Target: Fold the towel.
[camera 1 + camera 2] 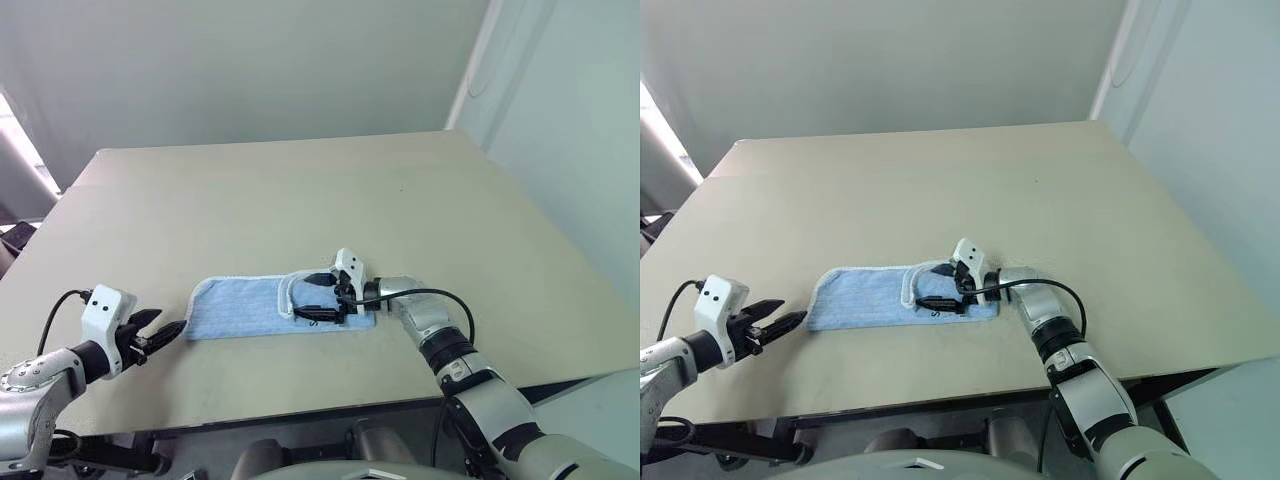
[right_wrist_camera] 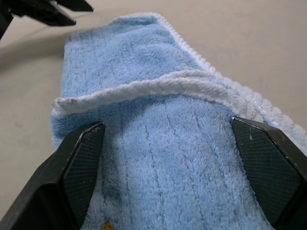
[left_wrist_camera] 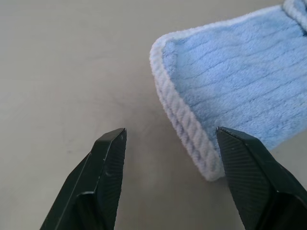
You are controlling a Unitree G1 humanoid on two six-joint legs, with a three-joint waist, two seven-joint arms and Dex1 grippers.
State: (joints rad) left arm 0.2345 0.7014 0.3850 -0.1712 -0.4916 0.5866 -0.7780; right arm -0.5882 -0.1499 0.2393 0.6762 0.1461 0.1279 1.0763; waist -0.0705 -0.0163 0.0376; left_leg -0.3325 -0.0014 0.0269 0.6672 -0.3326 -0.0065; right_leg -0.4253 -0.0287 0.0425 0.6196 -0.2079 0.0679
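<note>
Two spread claws flank the folded towel (image 1: 262, 305) on the table (image 1: 300, 190): left gripper (image 1: 168, 330) off its left end, right gripper (image 1: 322, 298) over its right end; logo unreadable.

table (image 1: 300, 190) bare all round towel (image 1: 235, 305); right pincer (image 1: 322, 297) over its right end

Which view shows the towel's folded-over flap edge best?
The right wrist view: the white flap edge runs across the towel between the open fingers. The eye views show the towel whole but small. The left wrist view shows its far end.
</note>
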